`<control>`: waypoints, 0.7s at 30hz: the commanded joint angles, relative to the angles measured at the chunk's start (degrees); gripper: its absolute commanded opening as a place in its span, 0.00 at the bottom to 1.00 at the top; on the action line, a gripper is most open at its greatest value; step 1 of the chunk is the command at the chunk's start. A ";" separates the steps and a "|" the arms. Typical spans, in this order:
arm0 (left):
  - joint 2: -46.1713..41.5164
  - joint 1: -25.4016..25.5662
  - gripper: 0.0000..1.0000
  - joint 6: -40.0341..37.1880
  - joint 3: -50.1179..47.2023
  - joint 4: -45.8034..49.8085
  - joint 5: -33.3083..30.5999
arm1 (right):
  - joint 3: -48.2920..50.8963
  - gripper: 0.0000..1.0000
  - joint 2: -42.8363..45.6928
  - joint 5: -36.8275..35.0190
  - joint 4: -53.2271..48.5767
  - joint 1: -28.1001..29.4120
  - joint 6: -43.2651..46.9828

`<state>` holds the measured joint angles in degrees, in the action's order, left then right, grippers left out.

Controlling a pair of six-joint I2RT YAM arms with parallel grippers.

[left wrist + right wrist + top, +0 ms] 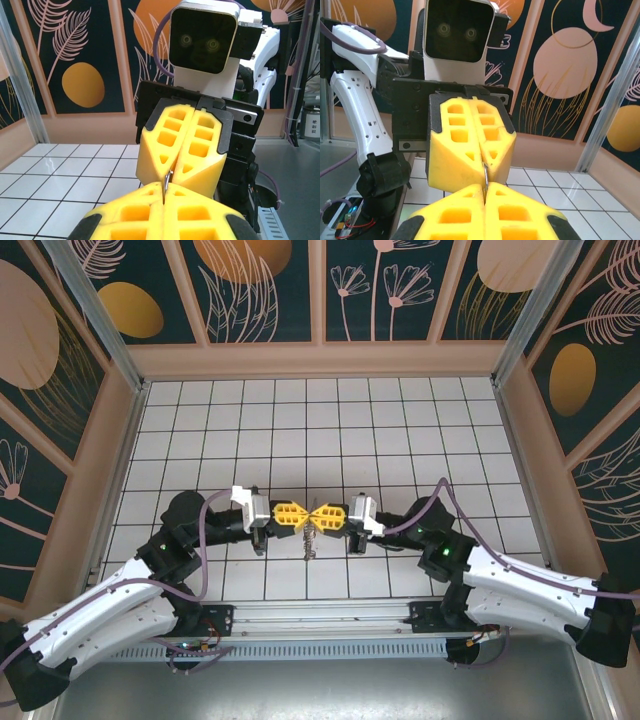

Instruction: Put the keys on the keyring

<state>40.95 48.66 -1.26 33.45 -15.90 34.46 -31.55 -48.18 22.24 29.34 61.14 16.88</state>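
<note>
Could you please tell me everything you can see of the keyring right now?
From above, the keyring is a thin, dark strip with silvery flecks, running from where the two grippers' tips meet toward the near edge over white tiles; whether it hangs or rests is unclear. The left gripper and right gripper are shut, tip to tip, on its top. Each wrist view shows a thin metal edge in the finger seam, apparently part of it.

White square-tiled tabletop (330, 430), thin dark grid lines, beige ledge (320, 360) around.
</note>
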 commanded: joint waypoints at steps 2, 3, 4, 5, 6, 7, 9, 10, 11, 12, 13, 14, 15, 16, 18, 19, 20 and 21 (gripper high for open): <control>0.72 0.42 0.08 -2.31 3.11 7.40 -3.59 | -5.98 0.00 -0.70 -3.83 -9.07 -0.23 4.51; 0.71 0.46 0.13 -2.71 3.64 8.84 -4.12 | -7.04 0.00 -0.88 -4.68 -11.41 -0.24 5.46; 0.88 0.41 0.17 -3.10 4.31 10.43 -4.55 | -8.59 0.00 -1.06 -5.70 -14.48 -0.23 6.63; 1.08 0.42 0.20 -3.25 4.80 11.70 -5.10 | -10.14 0.00 -1.58 -6.58 -17.56 -0.19 7.78; 1.30 0.46 0.22 -3.37 5.26 12.53 -5.67 | -11.50 0.00 -1.97 -7.36 -19.98 -0.24 8.71; 1.64 0.46 0.24 -3.54 5.82 13.53 -6.22 | -13.21 0.00 -2.49 -8.25 -23.01 -0.24 9.70; 2.69 0.44 0.28 -4.08 7.14 15.75 -7.91 | -16.49 0.00 -3.90 -9.97 -28.83 -0.24 11.38; 3.26 0.46 0.28 -4.26 7.89 16.92 -9.14 | -17.73 0.00 -4.45 -10.71 -30.88 -0.23 11.86; 4.19 0.41 0.27 -4.54 8.93 18.64 -10.39 | -18.84 0.00 -4.94 -11.32 -32.84 -0.24 12.23; 5.35 0.44 0.25 -4.93 10.15 20.43 -10.97 | -19.68 0.00 -5.20 -11.47 -34.24 -0.19 12.44; 6.37 0.47 0.24 -5.18 11.20 21.88 -10.78 | -20.22 0.00 -5.29 -11.43 -35.22 -0.19 12.52; 7.43 0.47 0.21 -5.31 12.25 22.92 -10.20 | -20.78 0.00 -5.56 -11.35 -36.16 -0.21 12.65; 8.15 0.50 0.15 -5.47 12.80 23.49 -9.69 | -21.23 0.00 -5.85 -11.47 -36.94 -0.24 12.66; 8.63 0.47 0.11 -5.48 13.15 23.78 -9.30 | -21.55 0.00 -6.24 -11.80 -37.53 -0.23 12.68; 9.15 0.46 0.04 -5.81 13.72 24.46 -8.89 | -22.28 0.00 -6.98 -13.01 -38.65 -0.23 12.74; 9.15 0.44 0.02 -5.89 13.79 24.51 -8.80 | -22.57 0.00 -7.33 -13.49 -38.96 -0.24 12.90; 8.92 0.51 0.00 -6.01 13.53 24.24 -8.63 | -22.80 0.00 -7.62 -13.79 -39.35 -0.24 13.00; 8.65 0.46 0.00 -6.02 13.25 23.81 -8.34 | -22.99 0.00 -7.92 -13.93 -39.52 -0.24 13.15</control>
<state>49.78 48.49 -6.87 45.36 6.96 23.42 -51.62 -55.07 9.26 -10.44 60.47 28.34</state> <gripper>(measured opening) 0.045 0.049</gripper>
